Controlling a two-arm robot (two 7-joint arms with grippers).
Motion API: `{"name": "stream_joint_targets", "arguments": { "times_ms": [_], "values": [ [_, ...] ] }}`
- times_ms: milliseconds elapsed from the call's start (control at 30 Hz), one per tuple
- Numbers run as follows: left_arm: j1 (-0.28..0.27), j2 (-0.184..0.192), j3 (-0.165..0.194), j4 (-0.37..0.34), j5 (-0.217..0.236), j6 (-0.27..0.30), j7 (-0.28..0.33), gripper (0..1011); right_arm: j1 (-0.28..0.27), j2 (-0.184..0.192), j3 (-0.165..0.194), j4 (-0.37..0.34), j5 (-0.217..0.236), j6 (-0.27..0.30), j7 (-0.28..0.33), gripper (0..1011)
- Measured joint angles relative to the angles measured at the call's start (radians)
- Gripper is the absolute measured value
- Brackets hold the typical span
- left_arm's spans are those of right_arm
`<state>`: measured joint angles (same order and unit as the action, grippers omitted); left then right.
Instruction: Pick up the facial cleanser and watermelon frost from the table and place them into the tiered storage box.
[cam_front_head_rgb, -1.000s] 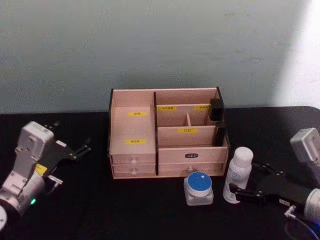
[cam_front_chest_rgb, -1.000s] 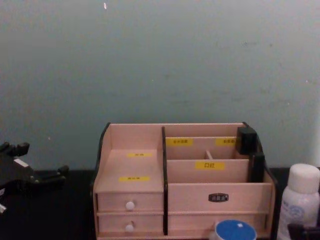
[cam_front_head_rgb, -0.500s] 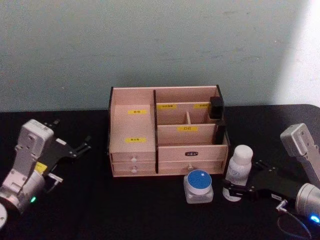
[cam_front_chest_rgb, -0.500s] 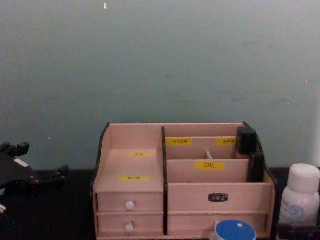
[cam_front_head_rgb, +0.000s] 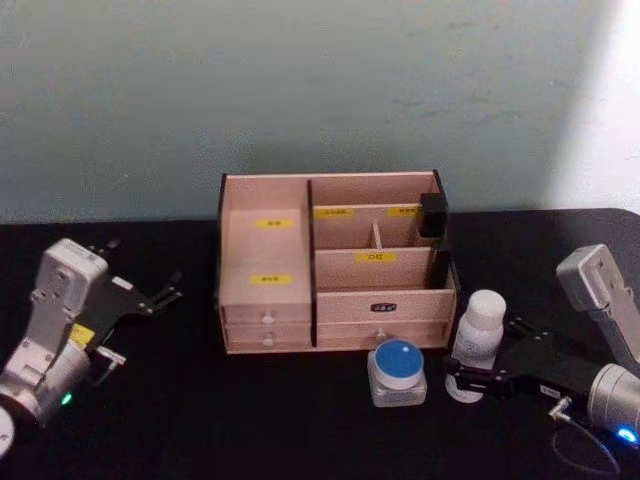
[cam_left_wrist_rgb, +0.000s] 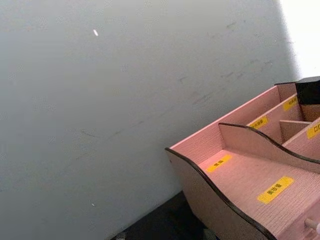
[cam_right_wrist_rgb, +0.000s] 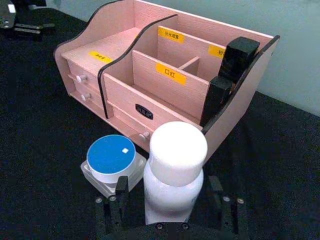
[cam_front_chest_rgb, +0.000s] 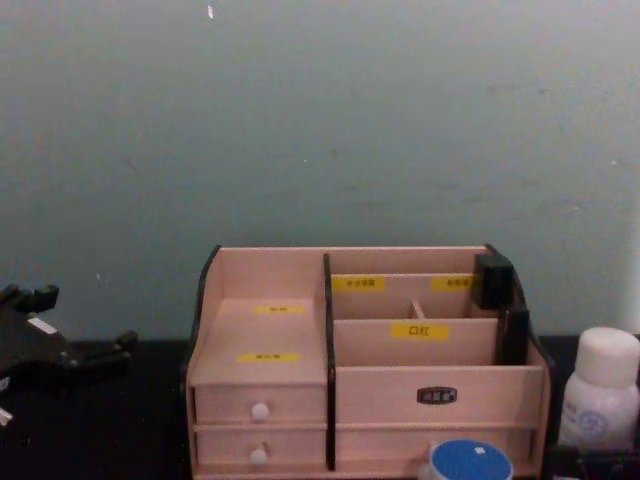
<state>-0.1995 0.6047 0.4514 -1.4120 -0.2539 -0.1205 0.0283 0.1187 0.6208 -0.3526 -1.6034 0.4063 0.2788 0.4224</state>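
Since the earlier frame my right gripper (cam_right_wrist_rgb: 167, 187) has closed in to straddle the white bottle (cam_front_head_rgb: 480, 325), at 4 o'clock of the tiered storage box (cam_front_head_rgb: 335, 305). Its fingers are unclenched, set low for a steady grasp. Left gripper (cam_front_head_rgb: 140, 285) is parked at 9 o'clock, spread.

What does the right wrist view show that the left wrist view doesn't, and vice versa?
Right wrist: the white bottle between the open right gripper's fingers, and the blue-lidded jar beside it. Left wrist: the tiered storage box's outer side wall, close up. Both: the box's stepped shelf and yellow labels.
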Motion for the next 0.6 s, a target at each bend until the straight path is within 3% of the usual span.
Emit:
{"name": "stream_joint_targets", "arguments": {
  "times_ms": [233, 600],
  "values": [
    [0.0, 0.0, 0.0, 0.0, 0.0, 0.0, 0.0, 1001, -0.001, 0.001, 0.001, -0.001, 0.002, 0.0, 0.0, 924],
    [0.0, 0.0, 0.0, 0.0, 0.0, 0.0, 0.0, 1002, -0.003, 0.002, 0.002, -0.002, 0.004, -0.001, 0.0, 609]
  ]
}}
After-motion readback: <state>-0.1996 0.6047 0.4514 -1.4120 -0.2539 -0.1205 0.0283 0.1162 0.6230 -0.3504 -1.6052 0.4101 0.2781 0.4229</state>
